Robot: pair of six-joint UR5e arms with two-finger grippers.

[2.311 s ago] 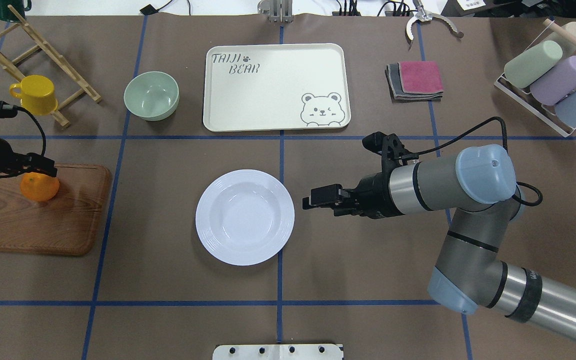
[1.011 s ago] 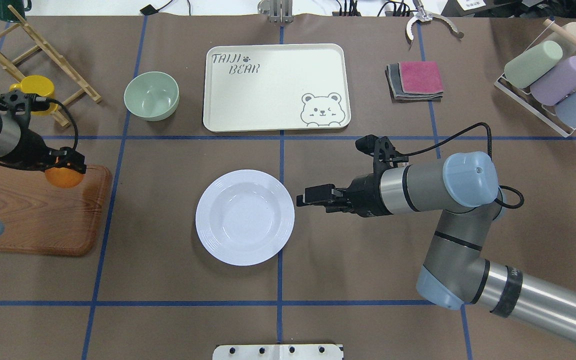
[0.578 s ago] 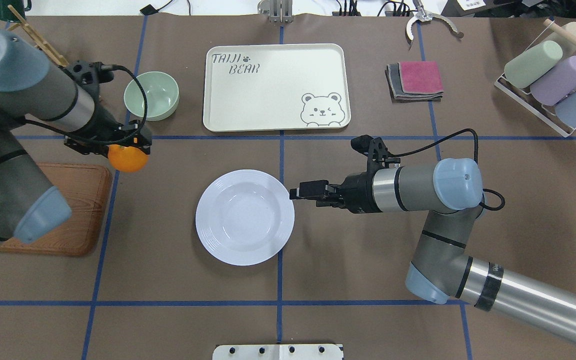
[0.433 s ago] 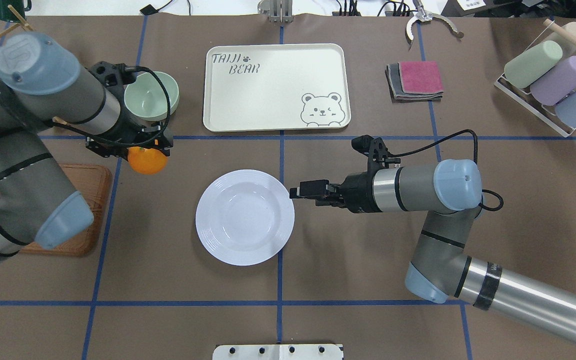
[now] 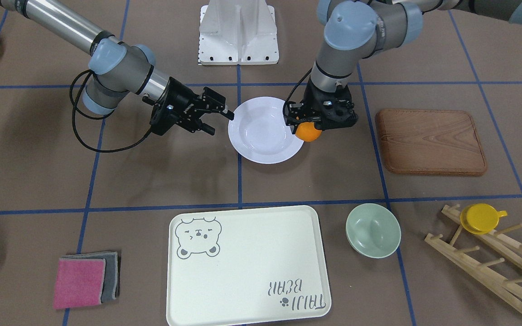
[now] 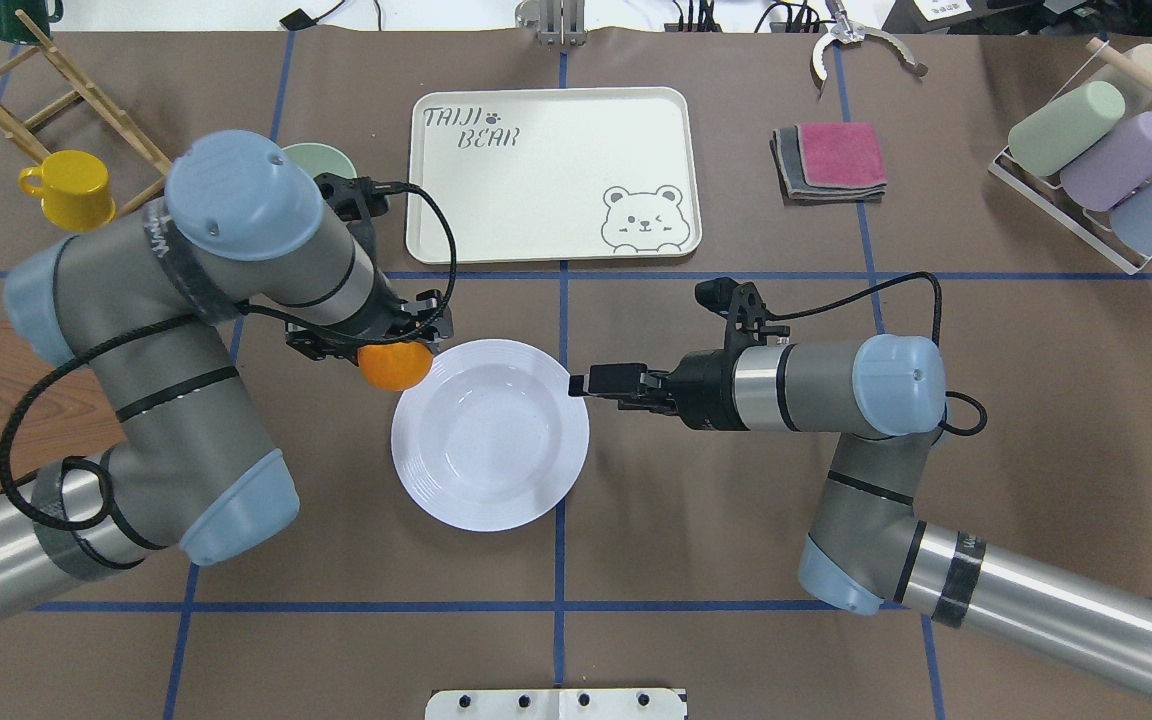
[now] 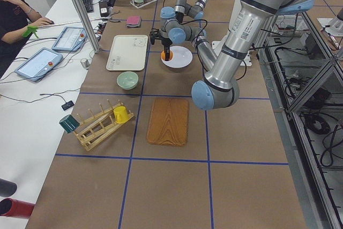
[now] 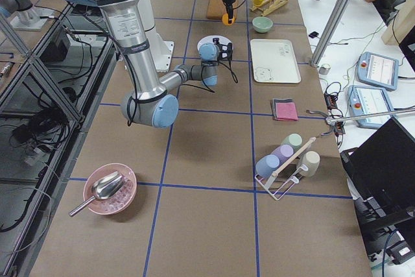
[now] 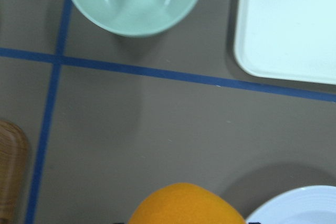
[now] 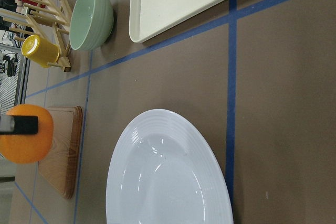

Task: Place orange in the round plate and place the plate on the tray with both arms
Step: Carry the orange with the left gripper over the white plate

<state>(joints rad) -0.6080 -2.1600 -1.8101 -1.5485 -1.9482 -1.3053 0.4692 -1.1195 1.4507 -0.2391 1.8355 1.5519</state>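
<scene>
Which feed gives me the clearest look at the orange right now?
Overhead exterior: the orange shows nearly whole, at the round plate's rim. Front-facing hides part of it under the left end effector; both wrist views crop it; side views show a speck.

Two tools from where I stand, the left tool (image 5: 308, 126) and right tool (image 5: 220, 123). One orange (image 5: 308, 132), one round plate (image 5: 265, 133), one tray (image 5: 252, 253), one green bowl (image 5: 373, 230), one yellow cup (image 5: 480, 218), one wooden board (image 5: 428, 141), two cloths (image 5: 79, 280) (pink over grey).
</scene>
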